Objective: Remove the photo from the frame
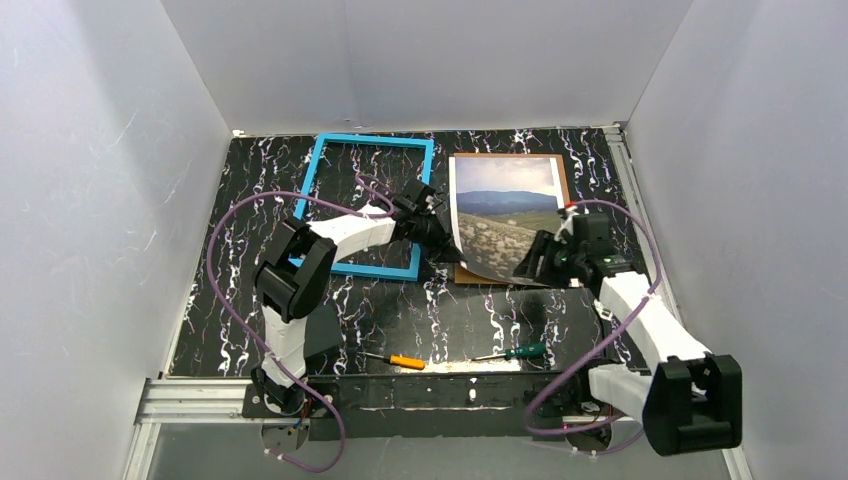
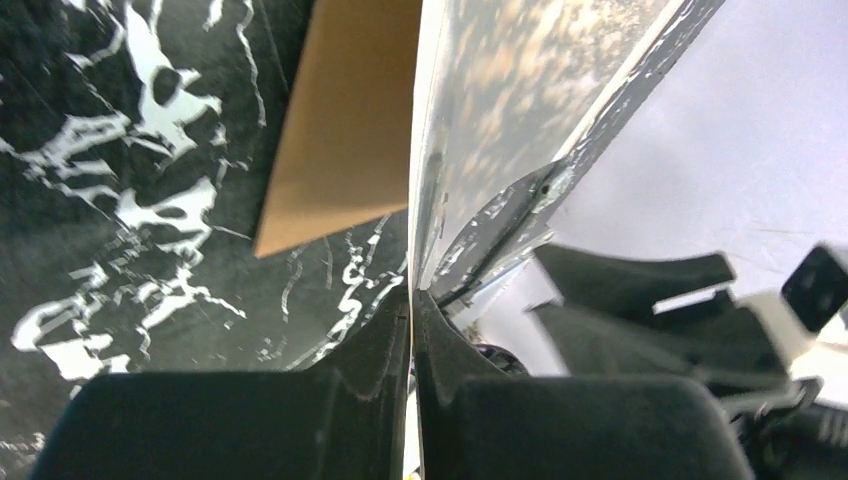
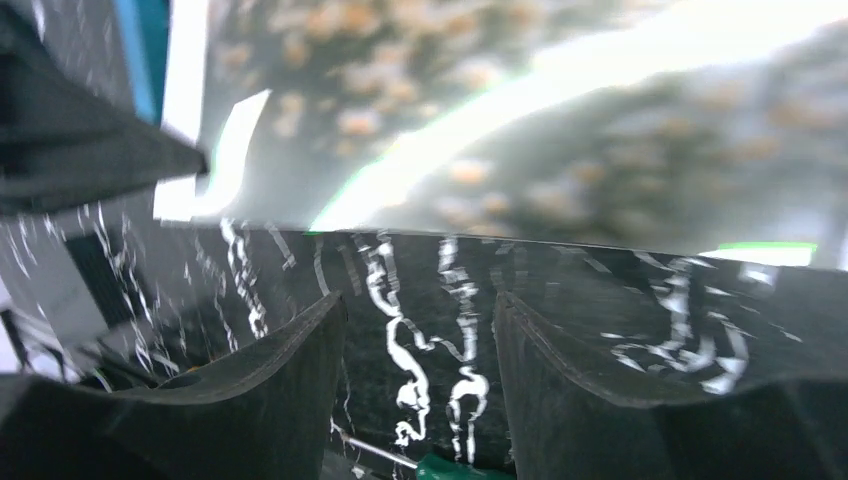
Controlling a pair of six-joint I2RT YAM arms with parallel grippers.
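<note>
The bright-blue frame [image 1: 375, 140] lies empty on the marbled table at the back left. The photo [image 1: 505, 215], a landscape print, lies to its right over the brown backing board [image 1: 566, 175]. My left gripper [image 1: 445, 250] is shut on the photo's near left corner and holds that edge lifted off the board. In the left wrist view the photo [image 2: 500, 90] stands edge-on between the closed fingers [image 2: 412, 300], with the board [image 2: 340, 130] flat below. My right gripper [image 1: 527, 265] is open and empty at the photo's near edge. In the right wrist view the photo [image 3: 550, 120] sits just beyond the gripper [image 3: 420, 320].
An orange-handled screwdriver [image 1: 405, 360] and a green-handled screwdriver [image 1: 520, 352] lie near the table's front edge. White walls enclose the table on three sides. The two grippers are close together at the photo's near edge.
</note>
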